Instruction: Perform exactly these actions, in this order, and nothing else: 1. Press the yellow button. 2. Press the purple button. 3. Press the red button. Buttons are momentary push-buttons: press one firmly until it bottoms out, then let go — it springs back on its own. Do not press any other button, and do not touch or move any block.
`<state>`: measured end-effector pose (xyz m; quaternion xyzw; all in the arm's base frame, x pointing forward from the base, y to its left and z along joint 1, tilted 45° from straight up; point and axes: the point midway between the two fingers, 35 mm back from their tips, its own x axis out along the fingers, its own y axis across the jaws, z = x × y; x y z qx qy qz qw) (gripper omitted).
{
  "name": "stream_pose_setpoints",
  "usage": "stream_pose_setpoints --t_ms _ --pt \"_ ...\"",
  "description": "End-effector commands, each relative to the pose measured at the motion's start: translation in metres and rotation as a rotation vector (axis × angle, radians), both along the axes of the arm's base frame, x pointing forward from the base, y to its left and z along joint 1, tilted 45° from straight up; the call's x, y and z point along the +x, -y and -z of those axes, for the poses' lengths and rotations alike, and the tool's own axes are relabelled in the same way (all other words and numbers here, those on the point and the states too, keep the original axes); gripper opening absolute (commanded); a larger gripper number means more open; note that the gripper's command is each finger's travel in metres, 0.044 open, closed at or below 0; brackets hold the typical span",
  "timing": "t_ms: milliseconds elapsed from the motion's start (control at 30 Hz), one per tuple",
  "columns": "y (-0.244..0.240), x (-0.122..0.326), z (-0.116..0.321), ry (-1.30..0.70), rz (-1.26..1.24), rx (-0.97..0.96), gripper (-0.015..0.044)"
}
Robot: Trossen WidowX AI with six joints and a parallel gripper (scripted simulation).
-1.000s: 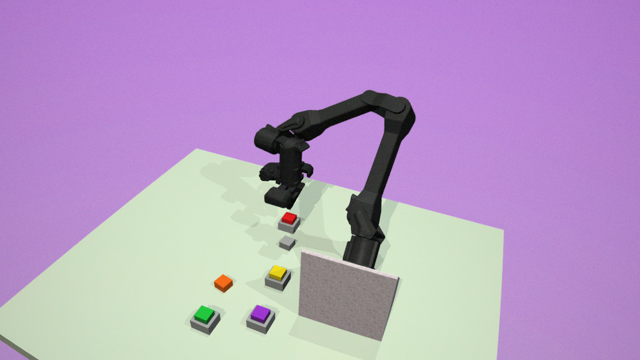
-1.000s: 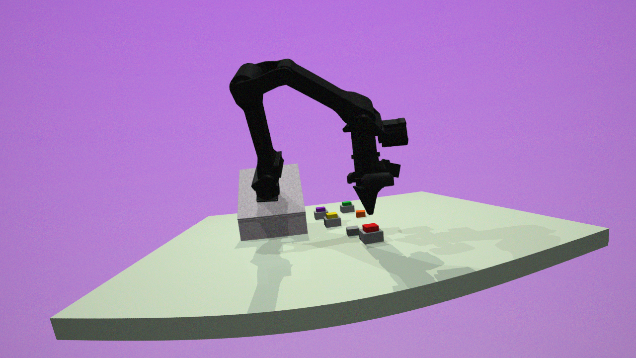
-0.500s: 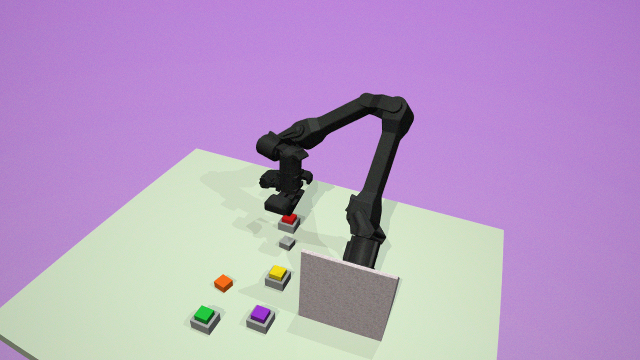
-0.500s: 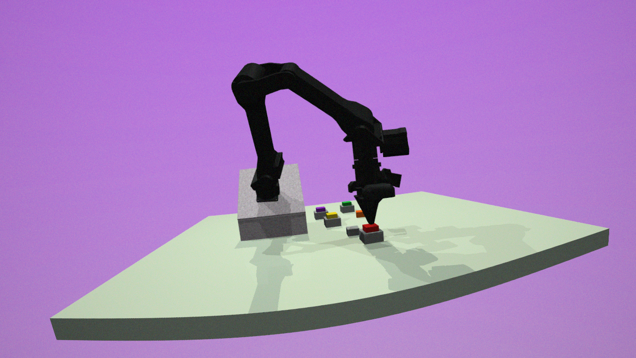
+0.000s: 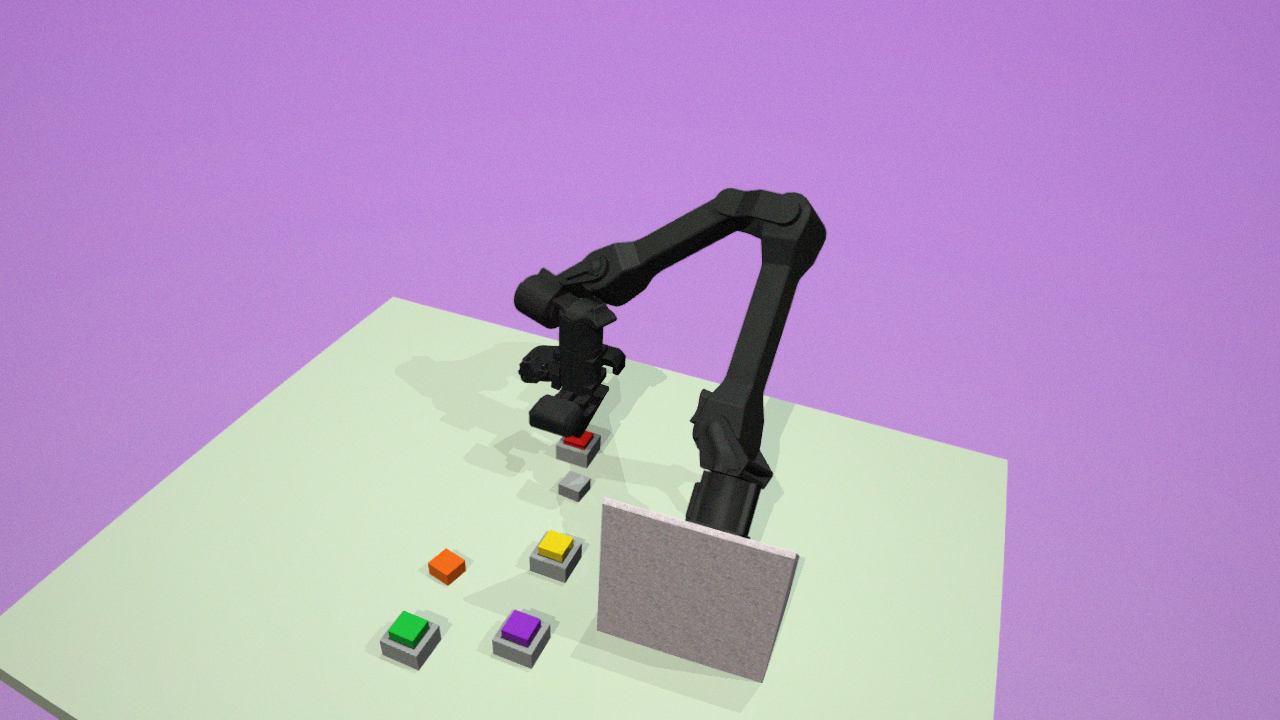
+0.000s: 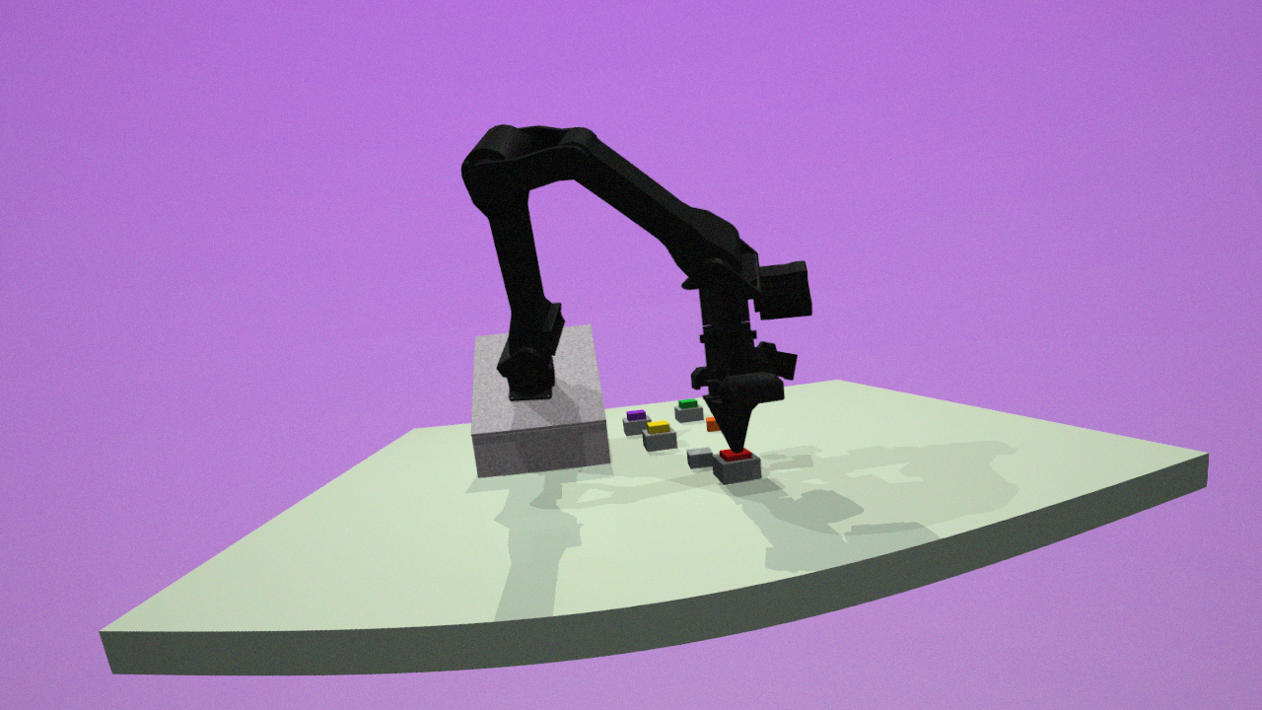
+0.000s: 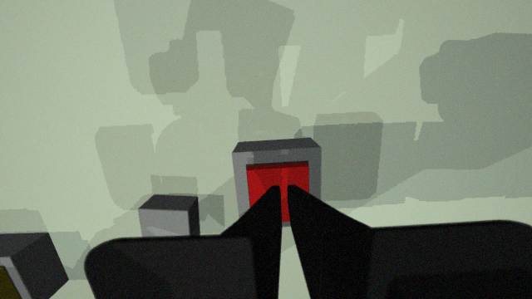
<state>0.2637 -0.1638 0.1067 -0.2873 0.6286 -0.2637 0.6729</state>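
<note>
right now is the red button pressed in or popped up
Pressed in: the red button sits nearly flush, under the fingertips, lower than the yellow button.

1. Straight below the pincer point(image 5: 577, 434) point(image 6: 737, 450) point(image 7: 284, 187), the red button point(image 5: 577, 439) point(image 6: 735, 455) point(image 7: 266, 180) barred descent.
2. The grey block point(image 5: 574, 487) point(image 6: 698, 458) point(image 7: 164, 222) stood just beside that button, obstructing a low pass towards the yellow button point(image 5: 555, 545) point(image 6: 658, 427) point(image 7: 3, 286).
3. Open passage was noted between the orange block point(image 5: 446, 565) point(image 6: 712, 423) and the yellow button, and between the green button point(image 5: 409, 628) point(image 6: 687, 403) and the purple button point(image 5: 520, 626) point(image 6: 636, 414).
4. The speckled pedestal point(image 5: 693, 595) point(image 6: 539, 455) walled off the yellow and purple buttons' arm-base side.
</note>
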Motion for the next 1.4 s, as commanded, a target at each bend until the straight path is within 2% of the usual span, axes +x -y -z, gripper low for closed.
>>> stream_pose_setpoints --t_ms 0,233,367,500,600,967,1167,1367 --pt "0.0 -0.001 0.002 -0.008 -0.003 0.004 0.002" --pt "0.0 -0.001 0.002 -0.008 -0.003 0.004 0.002" --pt "-0.022 -0.003 -0.019 -0.007 -0.002 0.006 0.002" --pt "-0.024 -0.003 -0.021 -0.008 -0.003 0.006 0.002" --pt "-0.047 0.003 -0.004 -0.099 -0.109 0.04 0.0099" --pt "-0.163 0.051 0.064 -0.075 -0.099 0.133 0.0387" --pt "-0.23 0.049 0.107 -0.07 -0.072 0.14 0.04" --pt "-0.292 0.026 0.153 -0.057 -0.04 0.112 0.04"
